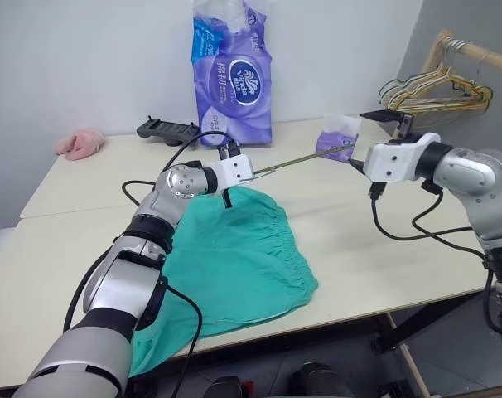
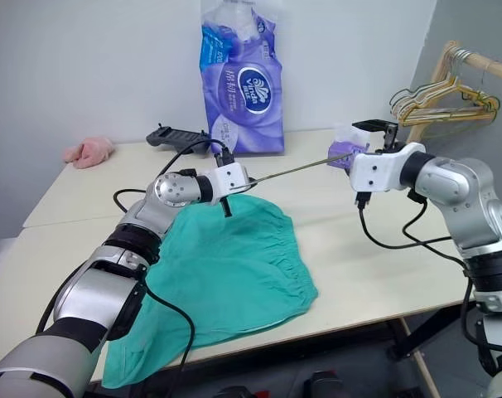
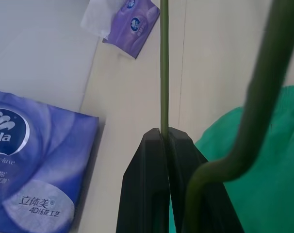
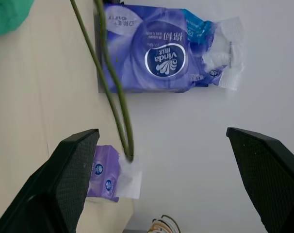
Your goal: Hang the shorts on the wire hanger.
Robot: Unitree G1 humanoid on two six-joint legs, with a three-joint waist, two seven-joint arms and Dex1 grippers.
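Head views: your left claw [image 1: 228,152] holds the wire hanger [image 1: 305,159] level above the shorts [image 1: 234,257], which lie on the counter [image 1: 383,240], ready for threading.

Left wrist view: fingers clamp the wire.

Right wrist view: your right claw [image 4: 164,177] gapes wide, empty, its free end just beyond.

The teal-green soft fabric shorts [image 1: 234,265] lie spread flat on my worktop, gathered waistband toward the right side, one leg drooping over the near edge. The thin olive-grey wire hanger [image 2: 296,170] is pinched in my left hand [image 1: 234,170], held above them.
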